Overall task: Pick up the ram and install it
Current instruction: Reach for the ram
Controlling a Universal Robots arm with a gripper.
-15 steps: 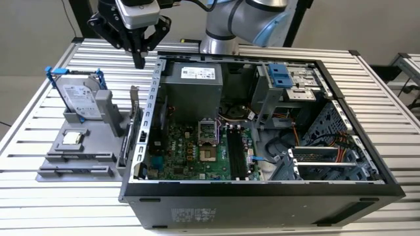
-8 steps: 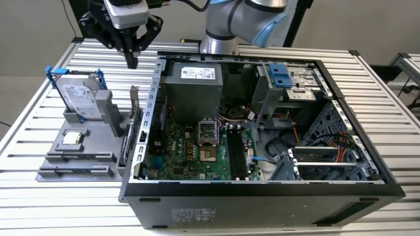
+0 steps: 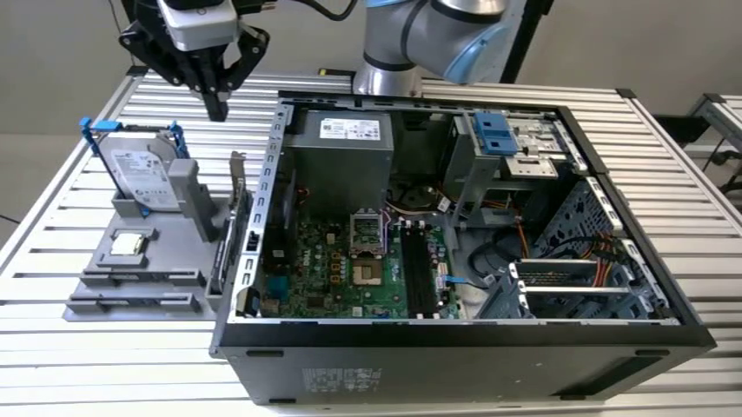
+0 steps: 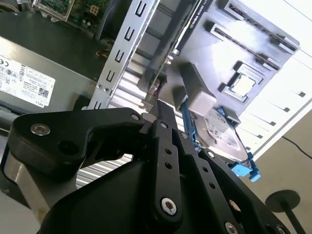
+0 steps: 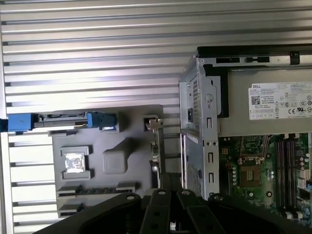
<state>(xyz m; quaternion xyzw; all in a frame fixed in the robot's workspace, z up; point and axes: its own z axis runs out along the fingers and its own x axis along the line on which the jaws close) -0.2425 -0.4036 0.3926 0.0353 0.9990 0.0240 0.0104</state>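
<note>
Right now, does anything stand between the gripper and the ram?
Nothing visible does. The gripper, jaws shut and empty, hangs above the table near the grey holder; the ram stands on edge in a long, low slot at one end of that holder, uncovered from above.

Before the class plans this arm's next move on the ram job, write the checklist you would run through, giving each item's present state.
1. The pincer carries nothing: ok, nothing sits between its fingers.
2. The pincer is opened for a grasp: not ok, it is shut.
3. The thin bluish-green ram stick is free to take: ok, it stands on edge in a long, low slot at one end of the grey plastic holder, with nothing on top of it.
4. The long black memory slots on the green motherboard are empty: ok.
5. The slots' end latches are open: cannot tell.
</note>
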